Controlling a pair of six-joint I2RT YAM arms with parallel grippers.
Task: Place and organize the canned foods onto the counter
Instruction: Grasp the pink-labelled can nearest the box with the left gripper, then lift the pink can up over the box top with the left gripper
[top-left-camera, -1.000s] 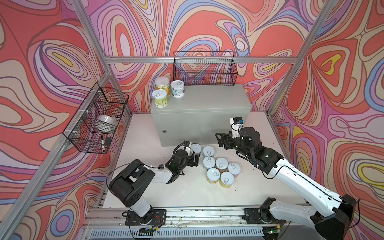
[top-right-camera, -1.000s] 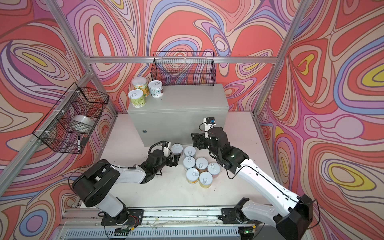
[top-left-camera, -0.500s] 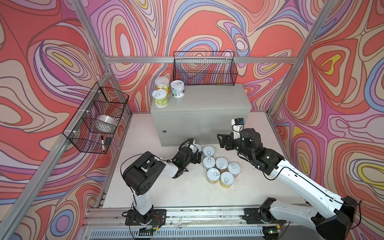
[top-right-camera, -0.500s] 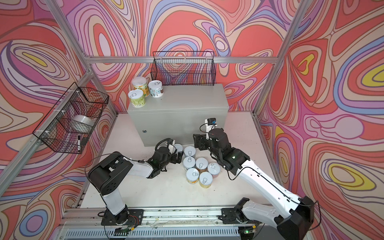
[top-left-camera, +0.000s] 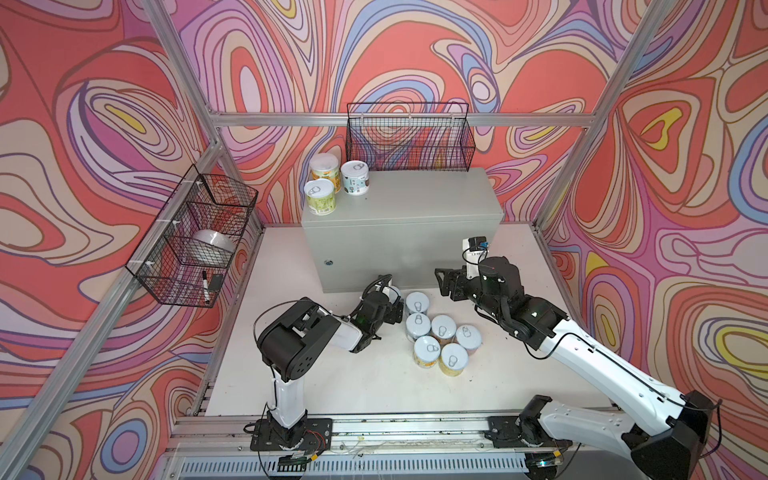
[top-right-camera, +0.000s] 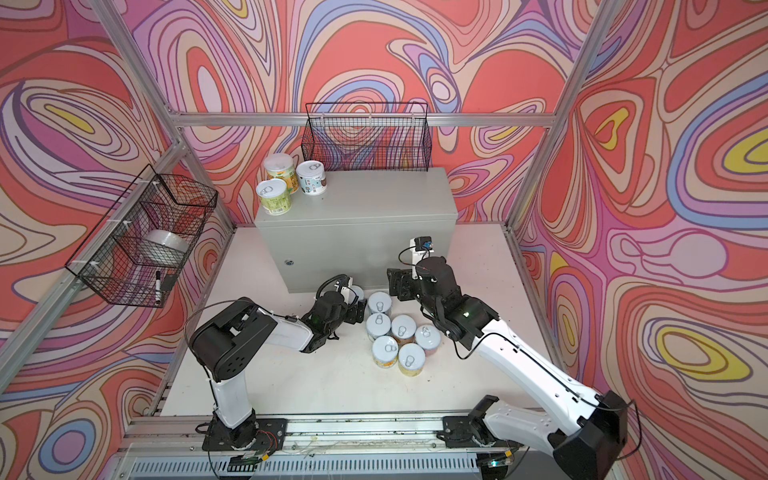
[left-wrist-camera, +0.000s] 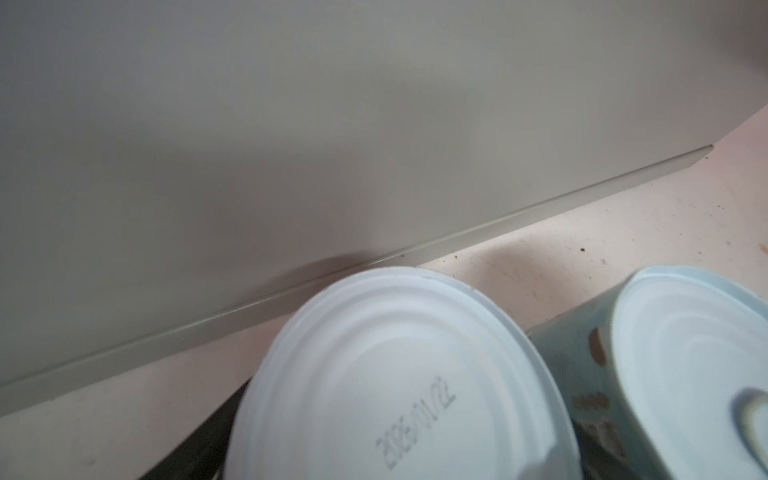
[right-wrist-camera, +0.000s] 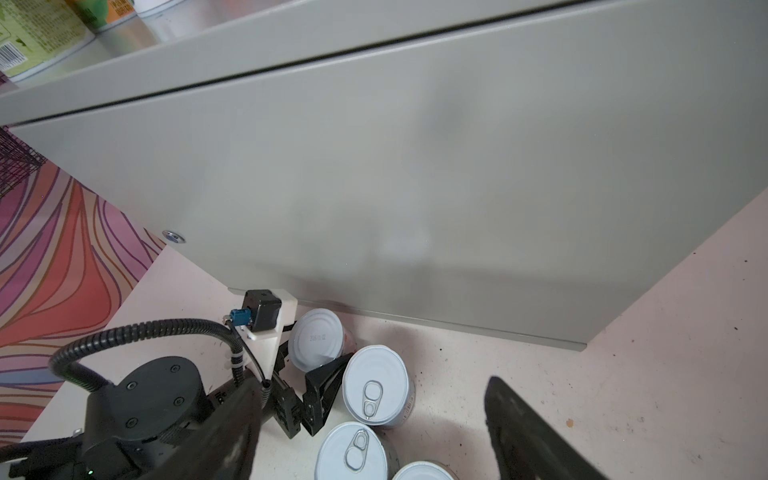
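My left gripper (right-wrist-camera: 312, 358) straddles an upturned can (left-wrist-camera: 399, 374); whether it pinches, I cannot tell. My right gripper (top-left-camera: 445, 282) hangs spread, empty.

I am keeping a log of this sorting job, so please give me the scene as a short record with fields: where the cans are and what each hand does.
On the counter: three cans, upright, at its top's far left corner.
On the table: six cans, upright, pull tabs up, clustered before the counter.
Seventh can: between the fingers of the left hand, date-stamped end showing; firm grip cannot be told.
Right hand: open, empty, beside the cluster near the counter's front.
Left to do: seven cans not yet on the counter.
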